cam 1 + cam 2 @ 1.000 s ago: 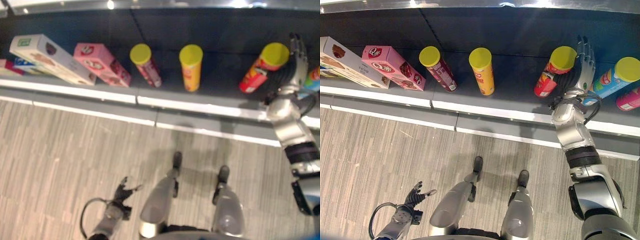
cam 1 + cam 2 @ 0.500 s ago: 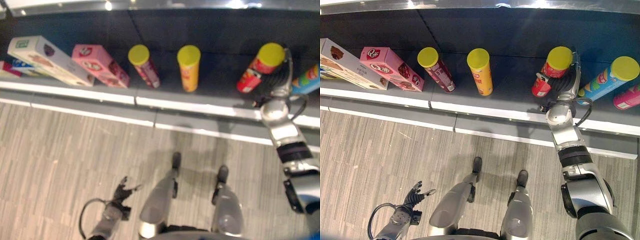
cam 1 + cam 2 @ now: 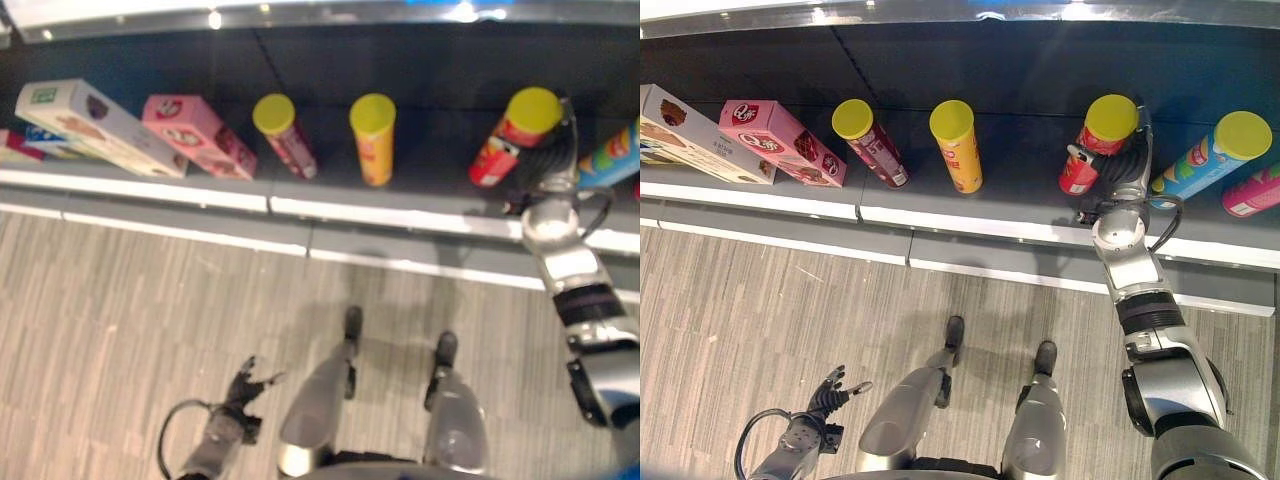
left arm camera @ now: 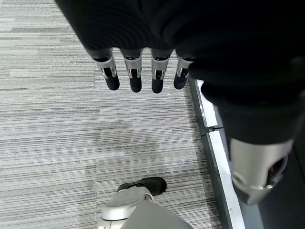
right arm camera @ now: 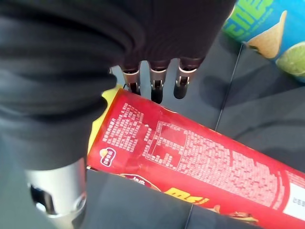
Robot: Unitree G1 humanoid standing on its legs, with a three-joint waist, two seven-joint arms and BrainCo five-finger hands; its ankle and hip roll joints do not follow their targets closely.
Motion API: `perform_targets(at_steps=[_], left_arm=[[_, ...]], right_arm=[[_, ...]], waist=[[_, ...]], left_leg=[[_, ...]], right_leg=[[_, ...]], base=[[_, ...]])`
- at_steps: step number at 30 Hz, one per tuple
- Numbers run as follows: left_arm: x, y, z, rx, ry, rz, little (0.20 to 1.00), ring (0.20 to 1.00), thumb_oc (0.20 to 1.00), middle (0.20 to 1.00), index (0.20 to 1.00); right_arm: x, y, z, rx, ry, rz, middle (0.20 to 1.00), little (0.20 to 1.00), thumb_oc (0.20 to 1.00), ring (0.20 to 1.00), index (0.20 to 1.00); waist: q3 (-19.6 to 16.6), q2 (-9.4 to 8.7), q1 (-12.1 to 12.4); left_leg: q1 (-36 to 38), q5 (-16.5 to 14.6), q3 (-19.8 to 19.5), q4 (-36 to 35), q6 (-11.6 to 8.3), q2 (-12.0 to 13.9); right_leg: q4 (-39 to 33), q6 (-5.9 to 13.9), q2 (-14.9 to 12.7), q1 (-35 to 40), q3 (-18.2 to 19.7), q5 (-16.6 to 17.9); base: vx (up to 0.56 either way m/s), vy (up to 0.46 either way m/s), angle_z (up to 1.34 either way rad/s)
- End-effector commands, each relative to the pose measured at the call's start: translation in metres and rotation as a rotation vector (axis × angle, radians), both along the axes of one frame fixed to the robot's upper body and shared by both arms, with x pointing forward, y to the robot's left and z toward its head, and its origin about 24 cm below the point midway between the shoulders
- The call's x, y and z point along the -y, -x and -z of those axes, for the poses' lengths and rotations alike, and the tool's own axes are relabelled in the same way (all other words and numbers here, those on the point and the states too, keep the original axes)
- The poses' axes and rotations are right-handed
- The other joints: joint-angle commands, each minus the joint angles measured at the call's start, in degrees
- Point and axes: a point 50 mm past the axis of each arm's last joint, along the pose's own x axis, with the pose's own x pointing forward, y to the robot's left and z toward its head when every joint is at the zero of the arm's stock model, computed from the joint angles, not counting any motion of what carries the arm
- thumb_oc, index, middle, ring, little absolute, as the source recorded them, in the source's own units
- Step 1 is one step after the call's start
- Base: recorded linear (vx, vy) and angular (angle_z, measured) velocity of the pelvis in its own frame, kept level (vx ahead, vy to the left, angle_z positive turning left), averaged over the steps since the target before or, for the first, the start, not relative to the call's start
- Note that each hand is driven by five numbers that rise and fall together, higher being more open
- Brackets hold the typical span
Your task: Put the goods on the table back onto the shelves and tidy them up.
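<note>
A: Where is the red chip can [image 3: 1099,144] now?
B: On the dark shelf [image 3: 1020,180], standing on its base with its yellow lid up. Its long axis runs upright.

A: And the right hand [image 3: 1133,152]?
B: Just beside the red can, on its right. In the right wrist view the fingers [image 5: 155,85] run straight along the can's side, close together, not curled round it. I cannot tell whether they touch it.

A: What stands around the red can?
B: To its right, on the far side of the hand, a blue chip can [image 3: 1210,158] with a yellow lid, and past that a pink can [image 3: 1252,193] at the edge. To the red can's left, well apart, an orange chip can [image 3: 957,146], then a dark red chip can [image 3: 870,143], both yellow-lidded and upright. Further left a pink box [image 3: 781,141] and a long white box [image 3: 692,135].

A: The left hand [image 3: 830,392]?
B: Low over the grey wood-grain floor [image 3: 760,310], well apart from the red can, fingers [image 4: 135,77] straight and slightly apart, holding nothing.
</note>
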Motion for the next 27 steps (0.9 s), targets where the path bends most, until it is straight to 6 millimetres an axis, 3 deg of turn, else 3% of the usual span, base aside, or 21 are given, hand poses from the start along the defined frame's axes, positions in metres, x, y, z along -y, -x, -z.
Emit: perform_targets(at_steps=[1, 7, 16, 17, 19, 22, 23, 25, 27], left_arm=[[-0.012, 0.005, -0.003, -0.003, -0.029, 0.005, 1.000, 1.000, 1.000, 1.000, 1.000], [-0.013, 0.002, -0.011, 0.042, -0.016, 0.014, 1.000, 1.000, 1.000, 1.000, 1.000], [-0.002, -0.007, -0.021, 0.112, -0.012, 0.057, 1.000, 1.000, 1.000, 1.000, 1.000], [-0.007, -0.013, -0.015, 0.081, -0.056, 0.037, 1.000, 1.000, 1.000, 1.000, 1.000], [-0.008, -0.015, -0.012, 0.058, -0.057, 0.021, 1.000, 1.000, 1.000, 1.000, 1.000], [-0.008, -0.015, -0.003, -0.001, -0.056, -0.044, 1.000, 1.000, 1.000, 1.000, 1.000], [-0.011, -0.014, 0.000, -0.021, -0.066, -0.080, 1.000, 1.000, 1.000, 1.000, 1.000], [-0.015, -0.010, 0.002, -0.042, -0.080, -0.102, 1.000, 1.000, 1.000, 1.000, 1.000], [-0.024, -0.002, 0.006, -0.081, -0.087, -0.147, 1.000, 1.000, 1.000, 1.000, 1.000]], right_arm=[[-0.005, -0.001, 0.010, -0.022, 0.017, -0.028, 1.000, 1.000, 1.000, 1.000, 1.000], [-0.001, -0.002, 0.013, -0.033, -0.015, 0.003, 1.000, 1.000, 1.000, 1.000, 1.000], [0.011, 0.020, -0.020, 0.165, 0.244, 0.200, 1.000, 1.000, 1.000, 1.000, 1.000], [-0.001, 0.023, -0.021, 0.210, 0.248, 0.175, 1.000, 1.000, 1.000, 1.000, 1.000], [-0.005, 0.023, -0.027, 0.228, 0.233, 0.154, 1.000, 1.000, 1.000, 1.000, 1.000], [-0.006, 0.049, -0.029, 0.293, 0.324, 0.145, 1.000, 1.000, 1.000, 1.000, 1.000], [-0.002, 0.070, -0.022, 0.316, 0.323, 0.132, 1.000, 1.000, 1.000, 1.000, 1.000], [-0.001, 0.082, -0.011, 0.292, 0.281, 0.094, 1.000, 1.000, 1.000, 1.000, 1.000], [0.003, 0.102, 0.017, 0.182, 0.122, -0.077, 1.000, 1.000, 1.000, 1.000, 1.000]], waist=[[-2.61, -2.94, 1.65], [-2.52, -2.79, 1.75], [-2.75, -2.26, 1.63], [-2.92, -2.86, 0.91], [-3.09, -3.15, 0.60], [-5.25, -5.25, -1.22], [-7.42, -7.05, -2.97], [-8.93, -8.23, -3.89], [-11.32, -10.46, -6.79]], left_leg=[[2.71, -14.41, 0.85, 6.70, -1.75, 0.85], [2.49, -14.52, 1.00, 6.98, -1.74, 0.74], [2.60, -14.85, 0.74, 7.15, -1.45, 0.62], [2.58, -14.88, 0.81, 7.29, -1.48, 0.81], [2.61, -14.93, 0.98, 7.27, -1.48, 0.89], [4.19, -14.96, 1.61, 6.04, -1.33, 1.36], [6.10, -14.97, 2.51, 4.12, -0.82, 1.49], [8.07, -14.89, 3.49, 2.34, -0.21, 1.37], [12.32, -14.95, 6.57, -0.69, 1.12, 0.60]], right_leg=[[-5.81, 0.84, -1.43, -3.31, -1.33, 5.22], [-5.81, 0.87, -1.43, -3.37, -1.17, 5.32], [-5.90, 1.13, -1.53, -2.96, -1.48, 5.10], [-5.84, 1.16, -1.43, -3.05, -1.28, 5.04], [-5.95, 1.14, -1.35, -3.11, -1.06, 5.07], [-7.43, 1.25, -1.03, -2.04, -0.80, 5.69], [-8.74, 1.76, -0.70, -1.40, -0.19, 6.66], [-9.52, 2.18, -0.44, -0.97, 0.60, 7.43], [-9.55, 3.56, 0.18, -1.13, 3.14, 8.93]], base=[[0.00, 0.000, 0.00], [-0.01, 0.004, -0.01], [0.00, 0.004, 0.00], [-0.01, 0.042, 0.00], [-0.01, 0.039, -0.02], [0.04, 0.069, 0.00], [0.07, 0.136, -0.02], [0.04, 0.155, -0.37], [-0.01, 0.258, -0.73]])
